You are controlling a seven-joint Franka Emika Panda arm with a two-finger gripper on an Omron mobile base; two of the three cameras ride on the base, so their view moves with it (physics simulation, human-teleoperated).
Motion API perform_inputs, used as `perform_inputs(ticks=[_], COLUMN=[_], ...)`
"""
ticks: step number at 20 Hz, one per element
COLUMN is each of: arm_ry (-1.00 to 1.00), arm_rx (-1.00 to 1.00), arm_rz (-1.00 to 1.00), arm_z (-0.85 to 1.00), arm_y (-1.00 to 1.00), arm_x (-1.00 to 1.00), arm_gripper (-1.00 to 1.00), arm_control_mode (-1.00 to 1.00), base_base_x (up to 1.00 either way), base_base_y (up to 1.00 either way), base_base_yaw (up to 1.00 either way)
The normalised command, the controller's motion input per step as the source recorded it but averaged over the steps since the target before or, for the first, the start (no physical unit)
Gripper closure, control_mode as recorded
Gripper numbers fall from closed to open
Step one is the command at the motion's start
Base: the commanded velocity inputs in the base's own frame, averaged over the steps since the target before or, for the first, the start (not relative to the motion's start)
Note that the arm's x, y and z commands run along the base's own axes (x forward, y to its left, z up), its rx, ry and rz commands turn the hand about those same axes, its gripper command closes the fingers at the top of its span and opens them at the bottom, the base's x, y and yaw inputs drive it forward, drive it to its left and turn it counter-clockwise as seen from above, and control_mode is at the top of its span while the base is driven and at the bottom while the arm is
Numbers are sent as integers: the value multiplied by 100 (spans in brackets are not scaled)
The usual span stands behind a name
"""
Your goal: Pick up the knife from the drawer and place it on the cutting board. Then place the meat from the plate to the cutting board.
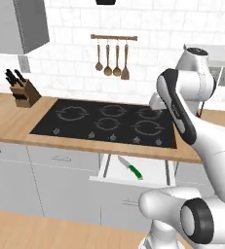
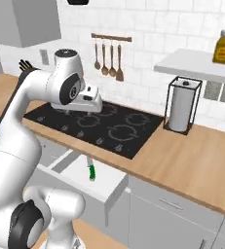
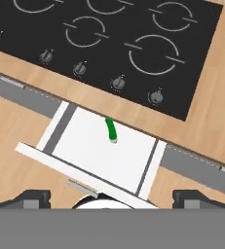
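Note:
The drawer (image 1: 111, 171) stands pulled out below the cooktop, its light-grey floor (image 3: 92, 148) bare except for the knife. The knife (image 1: 131, 168) lies slanted in the drawer, green handle toward the front and pale blade toward the counter. In the hand view only its green handle (image 3: 110, 130) shows, just below the counter edge. My gripper (image 3: 112, 198) hovers high above the drawer front, open, its two dark fingertips far apart with nothing between them. My hand (image 2: 87, 100) hangs over the open drawer. The cutting board, the meat and the plate are out of view.
A black cooktop (image 1: 109, 121) with front knobs lies in the wooden counter (image 2: 192, 155). A knife block (image 1: 24, 90) stands at the left, utensils (image 1: 112, 61) hang on the wall. A paper towel holder (image 2: 182, 108) and a shelf with a yellow jar (image 2: 224, 46) are at the right.

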Motion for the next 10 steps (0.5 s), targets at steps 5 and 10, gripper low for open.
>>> perform_inputs(ticks=[5, 10], arm_ry=[0, 0], arm_rx=[0, 0], arm_rz=[0, 0], arm_z=[0, 0], arm_y=[0, 0], arm_x=[0, 0], arm_gripper=[-100, -100], arm_control_mode=[100, 100], base_base_x=[0, -8], base_base_y=[-42, -47], base_base_yaw=[90, 51])
